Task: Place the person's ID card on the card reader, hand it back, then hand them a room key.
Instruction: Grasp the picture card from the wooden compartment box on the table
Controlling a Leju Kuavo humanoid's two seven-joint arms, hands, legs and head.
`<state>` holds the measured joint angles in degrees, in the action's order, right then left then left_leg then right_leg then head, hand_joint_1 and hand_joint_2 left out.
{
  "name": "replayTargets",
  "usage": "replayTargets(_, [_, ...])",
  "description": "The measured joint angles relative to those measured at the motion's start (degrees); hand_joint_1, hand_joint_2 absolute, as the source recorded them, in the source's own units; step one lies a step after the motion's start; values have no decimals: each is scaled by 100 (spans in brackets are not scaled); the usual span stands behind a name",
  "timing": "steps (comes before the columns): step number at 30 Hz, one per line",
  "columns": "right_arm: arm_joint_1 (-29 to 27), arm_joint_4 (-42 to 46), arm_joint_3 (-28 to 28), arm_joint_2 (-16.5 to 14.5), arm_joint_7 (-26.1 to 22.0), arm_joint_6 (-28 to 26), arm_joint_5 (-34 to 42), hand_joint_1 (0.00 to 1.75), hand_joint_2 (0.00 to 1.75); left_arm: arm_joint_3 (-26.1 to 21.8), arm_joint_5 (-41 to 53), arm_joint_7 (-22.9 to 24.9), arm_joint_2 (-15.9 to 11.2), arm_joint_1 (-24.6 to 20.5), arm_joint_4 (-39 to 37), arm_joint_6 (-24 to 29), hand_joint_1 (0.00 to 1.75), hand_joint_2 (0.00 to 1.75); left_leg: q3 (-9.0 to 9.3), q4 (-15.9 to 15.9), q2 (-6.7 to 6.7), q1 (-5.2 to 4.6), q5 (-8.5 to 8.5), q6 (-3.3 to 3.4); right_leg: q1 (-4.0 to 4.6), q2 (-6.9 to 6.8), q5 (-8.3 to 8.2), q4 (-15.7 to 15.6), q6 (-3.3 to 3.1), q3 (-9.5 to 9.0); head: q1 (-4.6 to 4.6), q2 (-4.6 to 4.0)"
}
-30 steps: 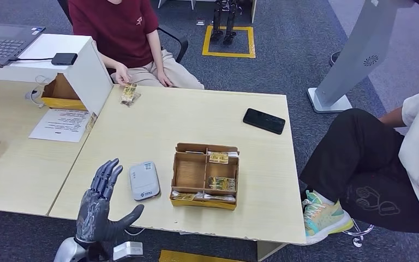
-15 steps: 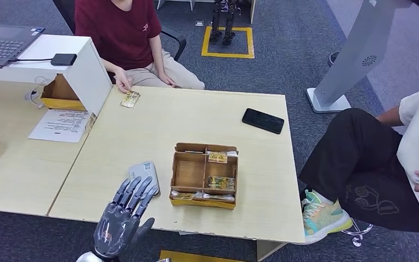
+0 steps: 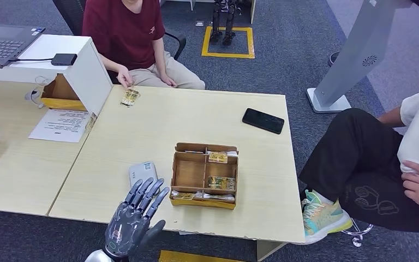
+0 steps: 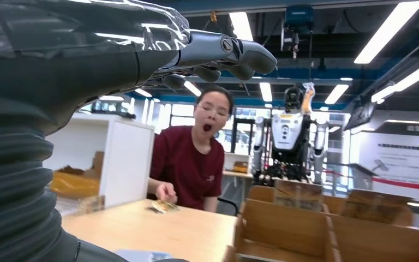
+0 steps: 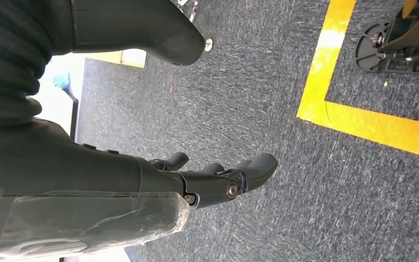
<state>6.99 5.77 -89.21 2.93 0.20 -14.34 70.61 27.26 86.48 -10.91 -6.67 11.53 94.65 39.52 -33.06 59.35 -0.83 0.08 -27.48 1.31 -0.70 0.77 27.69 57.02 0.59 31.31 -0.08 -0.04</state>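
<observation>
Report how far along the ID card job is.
Done: nothing visible. The ID card lies at the table's far edge by the person's hand. In hand: the left hand hovers empty, fingers spread, over the card reader. Left: reading, returning, then a key from the cardboard box.

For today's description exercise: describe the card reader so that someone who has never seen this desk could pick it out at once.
Start at the wooden table and find the brown compartment box near its front edge. Beside it, toward the robot's left hand, lies the card reader. It is the flat, pale grey, rounded slab, unlike the black phone near the far edge.
</observation>
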Motion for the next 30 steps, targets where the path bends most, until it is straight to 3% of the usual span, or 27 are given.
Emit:
replayTargets(10, [7,0,-39,0,-2,68,-148,0,175,142,-144,-386,570,-304,-745,0,0,175,0,0,-1,0,0,0,1,-2,-1,0,0,0,-1,0])
replayTargets(18, [8,0,-43,0,30,70,-226,0,175,124,-184,-596,811,-409,-1131,0,0,175,-1,0,-1,0,0,0,1,-2,0,0,1,0,-1,0])
replayTargets(30, [34,0,-45,0,-4,86,-456,0,175,-468,-200,-856,1291,-746,-1660,0,0,175,0,0,-1,0,3,4,1,-1,-4,0,3,-1,-1,0])
